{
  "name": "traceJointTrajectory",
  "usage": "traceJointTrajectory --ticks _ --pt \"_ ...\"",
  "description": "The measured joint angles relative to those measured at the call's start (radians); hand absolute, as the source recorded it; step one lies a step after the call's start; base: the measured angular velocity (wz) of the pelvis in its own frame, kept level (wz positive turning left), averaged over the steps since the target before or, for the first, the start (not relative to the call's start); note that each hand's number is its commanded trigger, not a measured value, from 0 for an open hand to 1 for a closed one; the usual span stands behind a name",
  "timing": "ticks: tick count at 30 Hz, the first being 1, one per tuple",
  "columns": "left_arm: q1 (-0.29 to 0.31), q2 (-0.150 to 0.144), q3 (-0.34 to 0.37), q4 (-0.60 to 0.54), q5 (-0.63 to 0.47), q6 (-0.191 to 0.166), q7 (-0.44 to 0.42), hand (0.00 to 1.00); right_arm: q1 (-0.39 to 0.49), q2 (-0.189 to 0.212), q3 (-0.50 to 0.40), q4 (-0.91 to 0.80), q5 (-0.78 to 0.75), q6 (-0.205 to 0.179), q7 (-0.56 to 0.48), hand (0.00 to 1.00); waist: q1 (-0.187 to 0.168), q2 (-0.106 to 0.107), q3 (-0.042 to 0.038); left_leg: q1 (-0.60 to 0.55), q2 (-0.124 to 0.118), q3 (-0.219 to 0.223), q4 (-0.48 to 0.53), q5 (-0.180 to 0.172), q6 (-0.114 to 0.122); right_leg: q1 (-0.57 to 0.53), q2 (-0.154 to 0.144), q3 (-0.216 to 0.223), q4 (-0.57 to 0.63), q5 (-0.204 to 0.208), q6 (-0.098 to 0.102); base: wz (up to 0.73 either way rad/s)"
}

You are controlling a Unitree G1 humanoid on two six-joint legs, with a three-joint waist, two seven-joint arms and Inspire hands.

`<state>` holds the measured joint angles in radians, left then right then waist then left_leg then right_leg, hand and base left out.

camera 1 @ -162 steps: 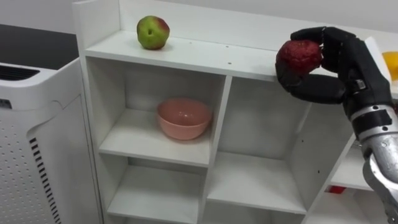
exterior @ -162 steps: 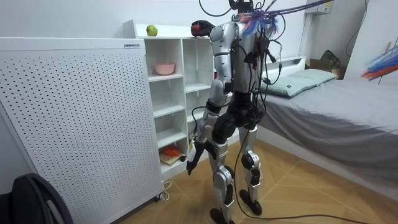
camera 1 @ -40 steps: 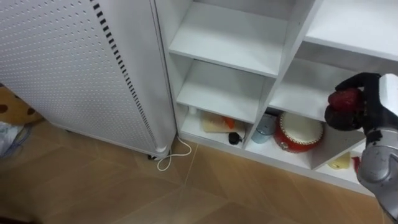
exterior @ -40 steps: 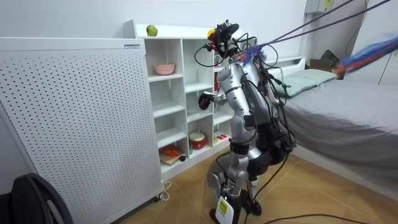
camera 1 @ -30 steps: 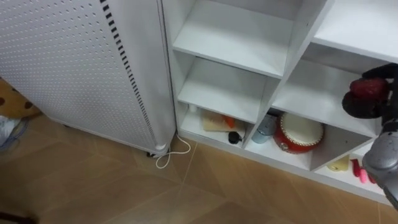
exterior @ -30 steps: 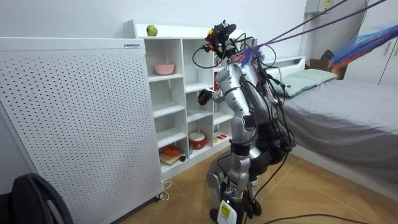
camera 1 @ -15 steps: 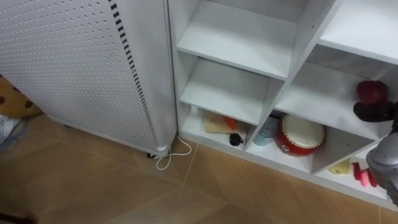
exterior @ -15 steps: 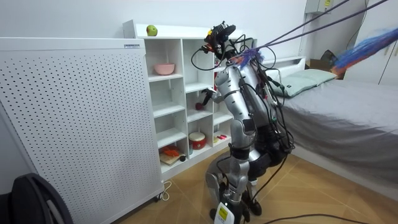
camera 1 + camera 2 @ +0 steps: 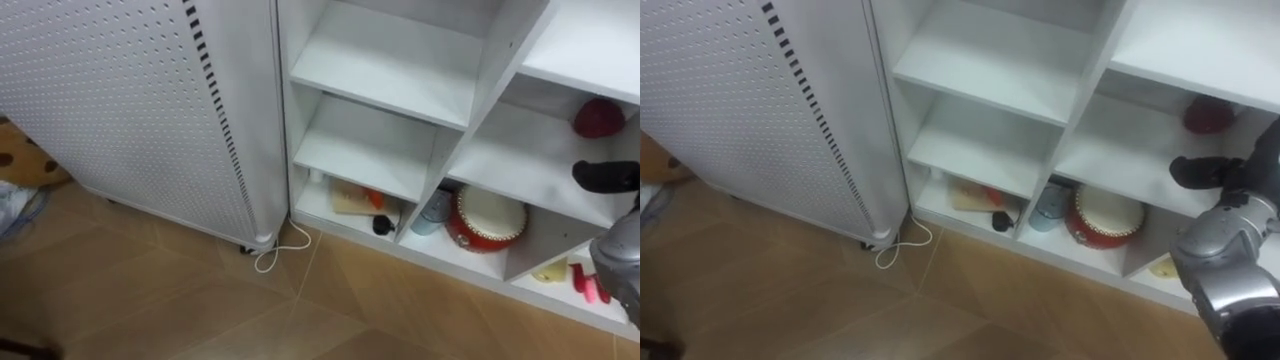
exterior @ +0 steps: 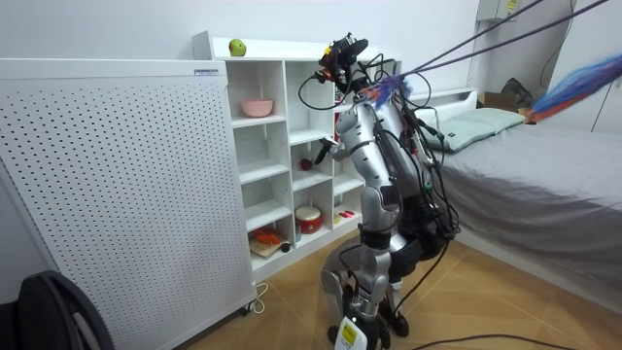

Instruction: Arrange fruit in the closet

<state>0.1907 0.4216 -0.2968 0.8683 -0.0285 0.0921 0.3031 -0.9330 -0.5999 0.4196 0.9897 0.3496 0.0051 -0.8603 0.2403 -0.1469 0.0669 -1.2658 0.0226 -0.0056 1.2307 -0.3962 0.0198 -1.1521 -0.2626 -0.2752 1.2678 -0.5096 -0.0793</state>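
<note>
A dark red round fruit (image 9: 598, 117) lies on a low shelf in the middle column of the white closet (image 9: 470, 110). It shows as fruit (image 9: 1210, 114) in the right eye view and as a small red fruit (image 10: 307, 164) in the room view. My right hand (image 9: 606, 177) hovers just in front of and below it, fingers stretched out, a small gap from the fruit and holding nothing. The room view has me bent low before the closet with my right hand (image 10: 327, 148) reaching into that shelf.
A white perforated cabinet (image 9: 120, 100) stands left of the closet. On the bottom shelf are a red drum (image 9: 490, 215), a grey cup (image 9: 430, 212) and small toys (image 9: 585, 282). A green apple (image 10: 236, 47) tops the closet, a pink bowl (image 10: 258, 106) sits inside. A bed (image 10: 525, 156) is behind me.
My right hand carried the red fruit down from the closet's top as I bent low, set it on the low shelf, let go and drew back slightly.
</note>
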Motion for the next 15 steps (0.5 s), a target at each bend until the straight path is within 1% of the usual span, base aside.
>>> traceJointTrajectory --ticks 2,5,8,10,11,12,13,14,15 --pt "0.000 0.000 0.000 -0.001 0.000 0.004 -0.001 0.00 0.010 0.001 0.000 -0.001 -0.001 0.020 0.017 0.00 0.006 0.001 0.0001 0.024 0.000 0.000 -0.011 -0.001 0.002 0.021 0.001 0.003 -0.010 0.000 0.005 0.00" --pt "0.005 -0.001 -0.001 0.000 0.002 0.004 -0.004 0.00 0.030 0.000 0.000 -0.006 -0.006 0.020 0.041 0.00 0.012 0.005 -0.0011 0.054 0.000 0.004 -0.029 -0.001 0.002 0.045 0.004 0.008 -0.027 0.003 0.008 -0.01" --pt "0.007 -0.001 -0.002 0.008 -0.001 0.005 -0.020 0.00 0.072 0.000 0.001 -0.027 -0.056 0.018 0.061 0.00 0.015 0.016 -0.0002 0.093 0.002 0.015 -0.047 -0.003 0.001 0.079 0.009 0.011 -0.043 0.002 0.012 0.00" --pt "0.007 -0.003 -0.003 0.026 0.000 0.004 -0.040 0.00 0.134 0.000 0.008 -0.043 -0.151 0.009 0.086 0.00 0.024 0.024 0.0004 0.145 0.008 0.025 -0.079 -0.003 0.001 0.123 0.025 0.021 -0.076 0.007 0.020 -0.11" --pt "0.008 -0.004 -0.003 0.031 0.000 0.003 -0.045 0.00 0.148 0.000 0.010 -0.051 -0.167 0.009 0.095 0.00 0.029 0.026 -0.0006 0.159 0.013 0.029 -0.089 -0.003 0.000 0.133 0.031 0.026 -0.087 0.011 0.021 -0.26" --pt "0.008 -0.008 -0.003 0.039 0.000 0.001 -0.053 0.00 0.182 -0.003 0.010 -0.078 -0.205 0.006 0.115 0.00 0.036 0.034 -0.0037 0.185 0.021 0.033 -0.108 -0.004 -0.002 0.156 0.040 0.025 -0.113 0.020 0.019 -0.22" --pt "0.008 -0.009 -0.003 0.047 -0.003 -0.006 -0.054 0.00 0.230 -0.009 0.010 -0.116 -0.251 -0.002 0.132 0.00 0.037 0.041 -0.0065 0.211 0.019 0.035 -0.133 -0.002 -0.005 0.181 0.042 0.022 -0.138 0.026 0.017 -0.17" --pt "0.007 -0.010 -0.003 0.054 -0.008 -0.011 -0.054 0.00 0.255 -0.012 0.010 -0.136 -0.276 -0.007 0.140 0.00 0.037 0.045 -0.0072 0.226 0.019 0.035 -0.146 0.000 -0.007 0.195 0.045 0.021 -0.152 0.029 0.019 -0.10" --pt "0.006 -0.010 -0.003 0.066 -0.018 -0.017 -0.054 0.00 0.304 -0.012 0.010 -0.162 -0.327 -0.018 0.160 0.00 0.039 0.050 -0.0089 0.259 0.022 0.035 -0.171 0.002 -0.009 0.225 0.055 0.022 -0.180 0.038 0.021 -0.10"
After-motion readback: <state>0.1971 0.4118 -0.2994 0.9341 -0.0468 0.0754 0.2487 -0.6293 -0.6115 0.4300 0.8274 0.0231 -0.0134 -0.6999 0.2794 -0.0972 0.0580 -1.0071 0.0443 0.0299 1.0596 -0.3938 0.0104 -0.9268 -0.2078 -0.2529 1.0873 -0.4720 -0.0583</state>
